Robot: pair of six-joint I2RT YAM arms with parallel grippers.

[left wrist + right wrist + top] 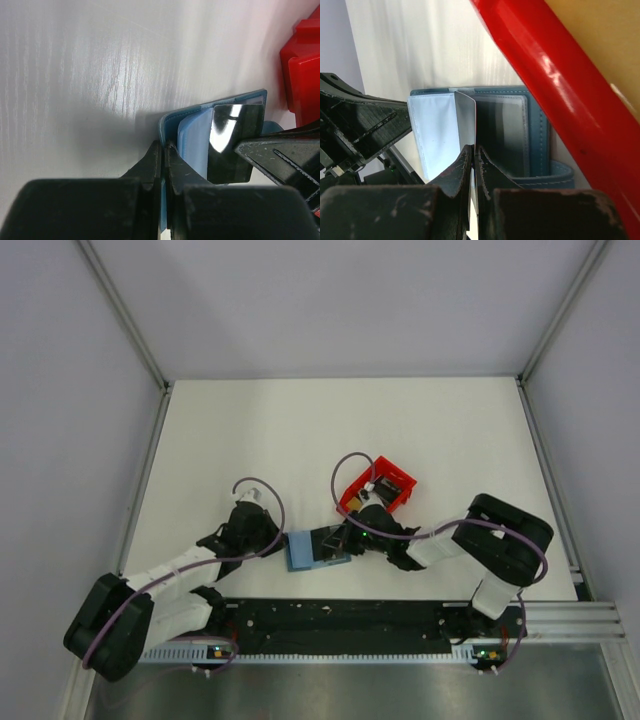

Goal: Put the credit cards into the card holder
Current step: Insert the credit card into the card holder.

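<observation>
Though barely apart, right jaws on card (466, 117)

I see the table (300, 430) from high above its near edge; both wrist views sit close behind their jaws, facing the holder (192, 140) from opposite sides.

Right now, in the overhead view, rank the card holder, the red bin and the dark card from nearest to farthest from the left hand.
1. the card holder: its left edge is clamped in the left hand.
2. the dark card: over the holder's right part, pinched by the right hand.
3. the red bin: farthest, up and to the right.
</observation>
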